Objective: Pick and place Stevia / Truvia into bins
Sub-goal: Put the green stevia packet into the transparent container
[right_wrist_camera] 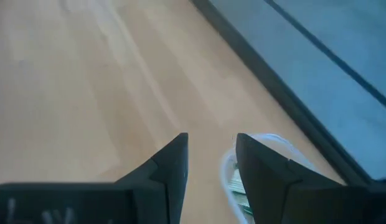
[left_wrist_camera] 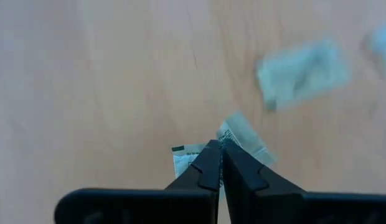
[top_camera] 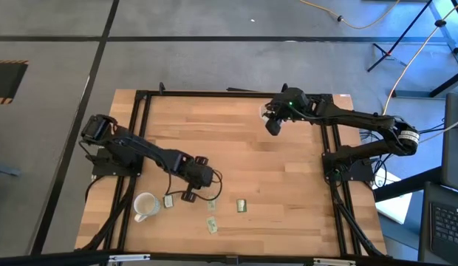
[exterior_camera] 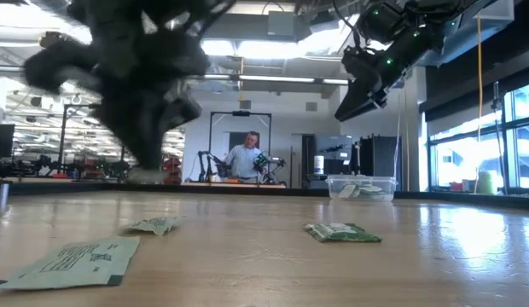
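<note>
My left gripper (top_camera: 190, 196) (left_wrist_camera: 219, 144) is near the table's middle, just right of the white mug (top_camera: 144, 205), and is shut on a pale green-and-white sachet (left_wrist_camera: 238, 134). More sachets lie flat on the wood around it (top_camera: 242, 205) (top_camera: 213, 225) (top_camera: 169, 201); the low view shows loose ones too (exterior_camera: 341, 231) (exterior_camera: 72, 260). My right gripper (top_camera: 273, 125) (right_wrist_camera: 210, 155) hangs open, touching nothing, by the far edge above the clear bin (exterior_camera: 361, 188) (right_wrist_camera: 240, 180), which holds sachets. My left gripper pinches the sachet between its two fingertips (left_wrist_camera: 208, 158), near the sachet's middle, which looks creased there. One end (left_wrist_camera: 243, 134) sticks out on one side of the fingers and the other end (left_wrist_camera: 183, 155) on the other. The fingers point down at the table. Whether the sachet is clear of the wood, I cannot tell.
The white mug stands close to the left of my left gripper. The black frame rails (top_camera: 144, 118) (top_camera: 329, 140) run along both sides of the table. Open wood lies between the two arms (top_camera: 236, 148). A person sits far behind the table (exterior_camera: 246, 158).
</note>
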